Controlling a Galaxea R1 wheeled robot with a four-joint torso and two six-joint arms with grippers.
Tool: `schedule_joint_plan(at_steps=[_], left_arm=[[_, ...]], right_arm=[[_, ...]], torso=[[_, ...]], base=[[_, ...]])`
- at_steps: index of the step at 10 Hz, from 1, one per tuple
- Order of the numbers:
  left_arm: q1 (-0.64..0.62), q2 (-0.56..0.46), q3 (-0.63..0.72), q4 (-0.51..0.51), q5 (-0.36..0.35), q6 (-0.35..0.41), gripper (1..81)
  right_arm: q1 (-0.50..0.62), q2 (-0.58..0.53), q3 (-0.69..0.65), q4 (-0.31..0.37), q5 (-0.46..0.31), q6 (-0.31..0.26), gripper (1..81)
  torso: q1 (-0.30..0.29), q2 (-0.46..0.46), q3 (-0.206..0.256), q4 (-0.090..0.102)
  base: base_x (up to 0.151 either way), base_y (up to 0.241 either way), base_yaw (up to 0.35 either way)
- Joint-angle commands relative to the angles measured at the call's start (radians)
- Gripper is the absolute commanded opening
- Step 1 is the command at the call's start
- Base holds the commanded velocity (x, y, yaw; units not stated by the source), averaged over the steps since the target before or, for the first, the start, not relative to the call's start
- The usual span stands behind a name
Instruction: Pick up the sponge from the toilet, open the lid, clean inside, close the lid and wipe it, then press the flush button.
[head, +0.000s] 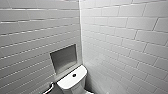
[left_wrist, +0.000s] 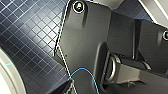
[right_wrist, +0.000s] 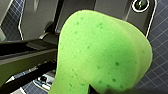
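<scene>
The bright green sponge (right_wrist: 105, 55) looms large in the right wrist view, pinched at its lower end by my right gripper (right_wrist: 92, 89), which is shut on it. In the head view the toilet's white tank top (head: 65, 83) sits low in the corner, with the small dark flush button (head: 74, 75) at its middle. The lid is hidden below the head view's edge. My left gripper is open and holds nothing that I can see.
White tiled walls meet in a corner behind the tank, with a square niche (head: 63, 58) above it. A chrome fitting (head: 50, 88) sticks out beside the tank. Dark blue tiled floor (left_wrist: 27, 37) and a white curved edge (left_wrist: 7, 75) lie under the left wrist.
</scene>
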Motion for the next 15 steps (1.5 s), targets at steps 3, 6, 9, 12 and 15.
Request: schedule_joint_plan(at_steps=[3, 6, 9, 12, 15], left_arm=[[-0.049, -0.020, 0.018, -0.011, 0.052, 0.003, 81.1], [-0.126, -0.148, 0.215, -0.015, 0.036, 0.003, 81.1], [-0.245, -0.396, 0.633, -0.014, 0.046, 0.002, 81.1], [-0.394, -0.565, 0.900, -0.044, 0.050, -0.020, 81.1], [-0.544, -0.662, 1.063, -0.100, 0.056, -0.021, 81.1]], right_arm=[[0.017, -0.012, 0.018, 0.010, -0.061, -0.002, 1.0], [0.025, -0.022, 0.052, 0.016, -0.066, -0.001, 1.0], [0.023, -0.023, 0.052, 0.014, -0.060, -0.001, 1.0], [0.020, -0.022, 0.053, 0.014, -0.055, -0.001, 1.0], [0.019, -0.020, 0.058, 0.011, -0.055, -0.001, 1.0]], torso=[[-0.001, 0.000, 0.000, 0.000], [-0.001, 0.000, 0.000, 0.000], [-0.001, 0.000, 0.000, 0.000], [-0.001, 0.000, 0.000, 0.000], [-0.001, 0.000, 0.000, 0.000]], base=[[0.000, 0.000, 0.000], [0.000, 0.000, 0.000], [0.000, 0.000, 0.000], [0.000, 0.000, 0.000], [0.000, 0.000, 0.000]])
